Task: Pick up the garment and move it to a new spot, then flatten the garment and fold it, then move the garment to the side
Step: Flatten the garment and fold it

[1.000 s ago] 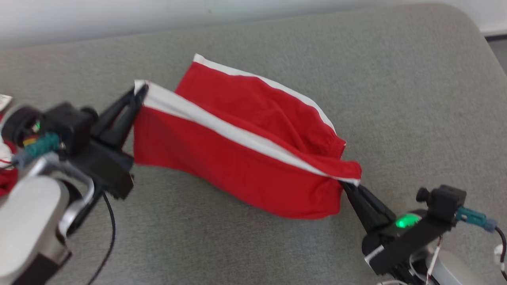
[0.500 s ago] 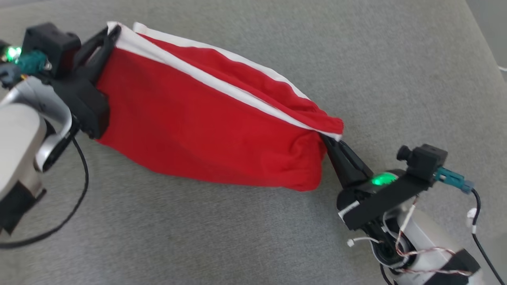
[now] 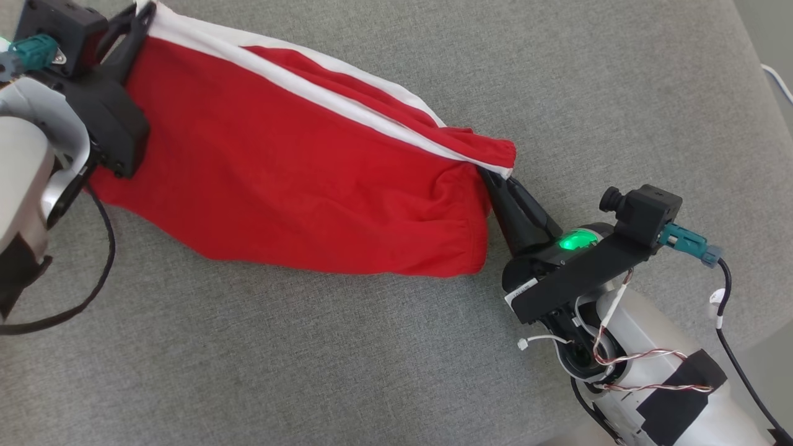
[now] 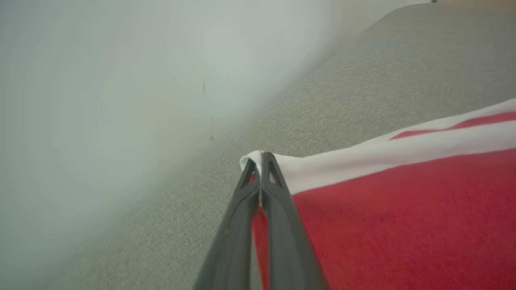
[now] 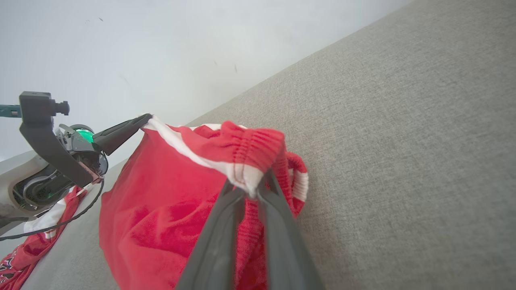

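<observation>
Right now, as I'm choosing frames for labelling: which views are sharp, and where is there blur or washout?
Head view: sharp, evenly lit, garment crisp. Left wrist view: wall hazy and featureless, left fingers soft up close. Right wrist view: right fingers blurred near the lens, wall washed pale.

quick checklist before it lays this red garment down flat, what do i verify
1. left pincer shut on the white-trimmed corner: ok
2. right pincer shut on the gathered elastic end: ok
3. red garment stretched between both pincers, white stripe taut: ok
4. Fabric free of bunching: not ok, it is gathered at the right pincer
5. Lower hem off the grey cushion: cannot tell
6. Other red cloth by the left arm lies apart from the held garment: ok
</observation>
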